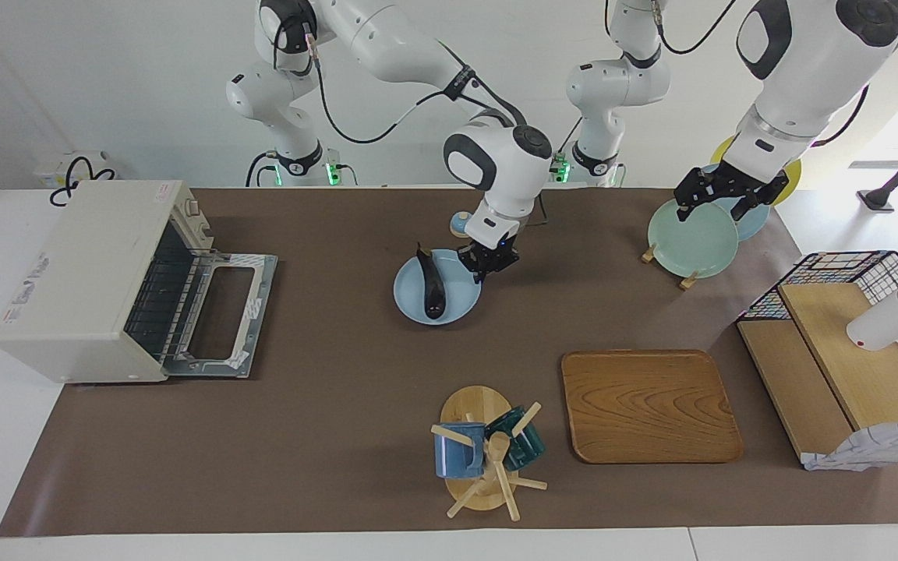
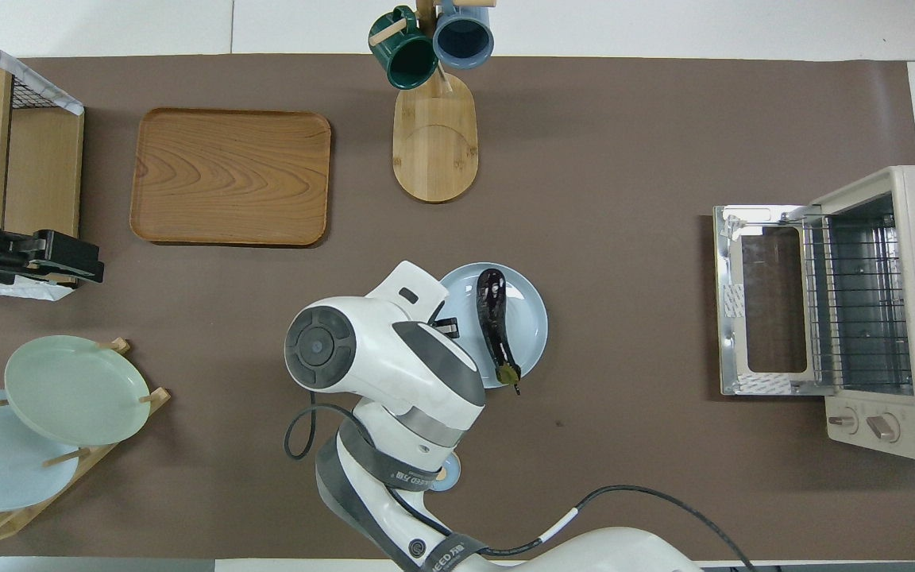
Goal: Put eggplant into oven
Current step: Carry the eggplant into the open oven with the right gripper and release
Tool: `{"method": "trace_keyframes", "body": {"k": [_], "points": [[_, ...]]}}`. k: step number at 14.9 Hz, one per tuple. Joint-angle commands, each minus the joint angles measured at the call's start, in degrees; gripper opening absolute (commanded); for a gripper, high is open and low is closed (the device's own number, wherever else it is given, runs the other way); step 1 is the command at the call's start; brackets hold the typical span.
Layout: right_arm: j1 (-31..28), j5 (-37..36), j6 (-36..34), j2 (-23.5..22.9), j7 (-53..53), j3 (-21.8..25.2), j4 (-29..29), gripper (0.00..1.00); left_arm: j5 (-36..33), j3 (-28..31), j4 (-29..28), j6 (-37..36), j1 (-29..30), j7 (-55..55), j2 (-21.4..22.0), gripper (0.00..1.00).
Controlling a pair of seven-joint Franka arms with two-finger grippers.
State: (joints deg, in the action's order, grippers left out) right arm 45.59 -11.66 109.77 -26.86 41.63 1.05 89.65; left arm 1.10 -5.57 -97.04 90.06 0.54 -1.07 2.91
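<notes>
While the eggplant [image 1: 432, 285] lies ungrasped on its plate [image 1: 410, 300], the right pincer [image 1: 486, 265], fingers closed, is at the plate's 3 o'clock in the facing view; the oven [image 1: 98, 280] stands open; the left pincer [image 1: 722, 195], grip unclear, waits.

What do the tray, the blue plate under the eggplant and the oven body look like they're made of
Tray: wood or wood veneer, by its swirling grain and matte brown face. Blue plate: probably glazed ceramic, smooth and evenly pale blue; could be melamine. Oven: cream painted sheet metal, it seems, with a shiny bare-metal door frame and wire rack.
</notes>
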Motion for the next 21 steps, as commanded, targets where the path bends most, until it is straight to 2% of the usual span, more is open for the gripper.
{"method": "trace_keyframes", "body": {"k": [1, 3, 6, 8, 12, 17, 21], "points": [[-6.5, -1.3, -4.1, 3.7, -6.7, -0.3, 1.2, 0.0, -1.3, -0.5, -0.1, -0.7, 0.8, 0.2, 0.5, 1.0], [-11.2, -1.3, -4.6, 8.7, -12.1, -0.4, 6.2, 0.0, -1.3, -0.5, -0.1, -0.6, 0.8, 0.2, 0.5, 1.0], [-18.1, -1.4, -3.6, 16.9, -18.5, -0.3, 18.2, 0.0, -1.3, -0.5, -0.1, -0.7, 0.8, 0.2, 0.5, 1.0], [-22.9, -2.6, -3.9, 19.6, -23.2, -0.2, 21.0, 0.0, -1.3, -0.5, -0.1, -0.7, 0.8, 0.2, 0.5, 1.0], [-30.9, -5.5, -4.6, 20.9, -31.1, -0.2, 22.8, 0.0, -1.4, -0.5, -0.1, -0.7, 0.8, 0.2, 0.5, 1.0], [-40.6, -5.5, -3.7, 21.9, -42.8, -0.3, 25.0, 0.0, -1.3, -0.5, -0.1, -0.7, 0.8, 0.2, 0.5, 1.0], [-42.1, -7.1, -3.5, 22.3, -46.4, -0.3, 26.2, 0.0, -1.4, -0.5, -0.1, -0.7, 0.8, 0.2, 0.5, 1.0]]}}
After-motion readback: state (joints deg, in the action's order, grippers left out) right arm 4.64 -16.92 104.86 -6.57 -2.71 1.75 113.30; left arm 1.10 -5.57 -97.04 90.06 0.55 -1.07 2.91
